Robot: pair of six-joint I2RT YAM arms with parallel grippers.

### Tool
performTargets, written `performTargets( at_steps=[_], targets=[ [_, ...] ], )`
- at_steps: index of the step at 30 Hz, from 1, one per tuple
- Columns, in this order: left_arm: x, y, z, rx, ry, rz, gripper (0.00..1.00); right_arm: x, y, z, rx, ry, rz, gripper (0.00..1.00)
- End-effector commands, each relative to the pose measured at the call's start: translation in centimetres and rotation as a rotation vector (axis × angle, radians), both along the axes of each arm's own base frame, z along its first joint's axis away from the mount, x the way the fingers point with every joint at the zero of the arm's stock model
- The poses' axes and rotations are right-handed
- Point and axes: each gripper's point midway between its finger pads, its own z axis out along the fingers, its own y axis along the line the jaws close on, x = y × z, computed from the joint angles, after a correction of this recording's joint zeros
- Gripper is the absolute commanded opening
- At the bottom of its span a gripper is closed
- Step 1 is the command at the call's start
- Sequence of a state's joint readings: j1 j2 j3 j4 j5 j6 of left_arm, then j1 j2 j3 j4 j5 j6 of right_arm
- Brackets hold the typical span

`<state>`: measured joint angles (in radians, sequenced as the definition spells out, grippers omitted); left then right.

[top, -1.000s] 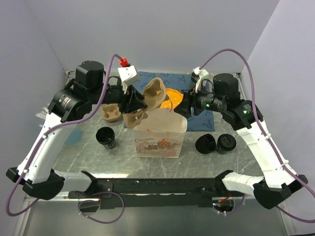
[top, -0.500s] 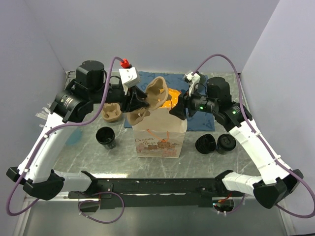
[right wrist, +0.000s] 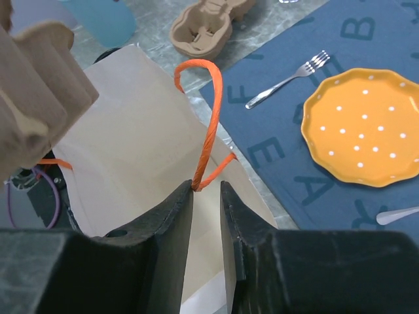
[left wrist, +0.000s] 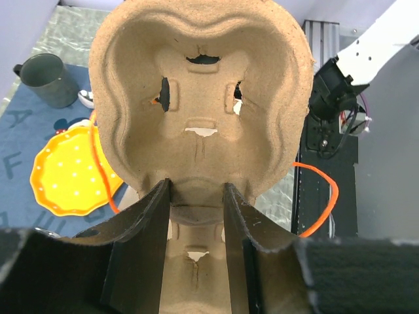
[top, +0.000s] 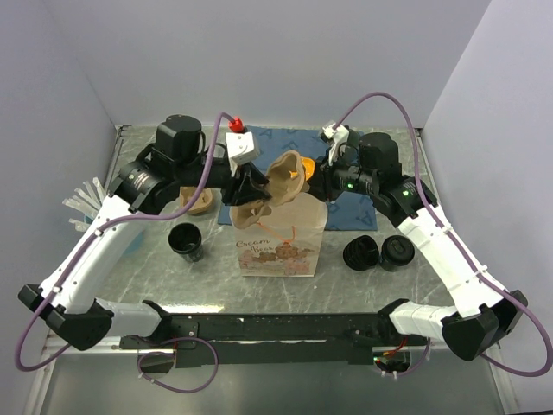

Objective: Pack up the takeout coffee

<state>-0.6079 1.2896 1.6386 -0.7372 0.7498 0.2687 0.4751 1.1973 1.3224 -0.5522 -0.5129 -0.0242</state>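
The takeout coffee (top: 186, 240) is seen only from above: it stands upright and unlidded on the desk (top: 155, 278), just left of the paper bag (top: 281, 246) and apart from both arms. A round black ribbed lid (top: 361, 252) and a second round black piece (top: 397, 251) lie right of the bag, also shown in that view alone. A pulp cup carrier (left wrist: 203, 111) is clenched in the left gripper (left wrist: 196, 193) and held tilted over the bag's open mouth. The left wrist view shows its middle pinched between both fingers (left wrist: 141, 252). Past the carrier that view also gives a dark green mug (left wrist: 49, 80) and an orange dotted plate (left wrist: 69, 173) on a blue placemat (left wrist: 19, 147); the mug is hidden from the overhead camera. The right gripper (right wrist: 207, 196) is set over the bag's mouth, at the bend of the orange handle (right wrist: 208, 118). In the right wrist view the jaws stand narrowly apart at the orange handle, and whether the handle is actually pinched cannot be told. That view alone shows a fork (right wrist: 288, 78) on the placemat beside the plate. A second pulp carrier (right wrist: 213, 26) lies on the desk beyond the bag, near a light blue cup (right wrist: 105, 19).
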Motion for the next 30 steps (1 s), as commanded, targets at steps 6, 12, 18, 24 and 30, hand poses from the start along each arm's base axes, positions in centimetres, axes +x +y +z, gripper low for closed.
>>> performTargets(
  at_steps=[6, 12, 18, 24, 30],
  targets=[
    [-0.3, -0.9, -1.4, 0.055, -0.052, -0.071, 0.26, 1.3, -0.2, 2.7, 0.019, -0.116, -0.021, 0.31],
    [-0.3, -1.2, -2.6, 0.104, -0.061, -0.063, 0.26, 0.9, -0.4, 3.6, 0.031, -0.120, -0.030, 0.37],
    [-0.2, -1.6, -4.4, 0.151, -0.068, -0.045, 0.26, -0.4, -1.2, 4.9, 0.074, -0.026, -0.100, 0.49],
    [0.2, -1.7, -5.5, 0.208, -0.079, -0.039, 0.26, -2.4, -2.5, 4.8, 0.102, 0.086, -0.188, 0.55],
    [0.3, -2.2, -5.9, 0.229, -0.091, -0.045, 0.25, -3.6, -5.0, 4.7, 0.089, 0.146, -0.326, 0.61]
  ],
)
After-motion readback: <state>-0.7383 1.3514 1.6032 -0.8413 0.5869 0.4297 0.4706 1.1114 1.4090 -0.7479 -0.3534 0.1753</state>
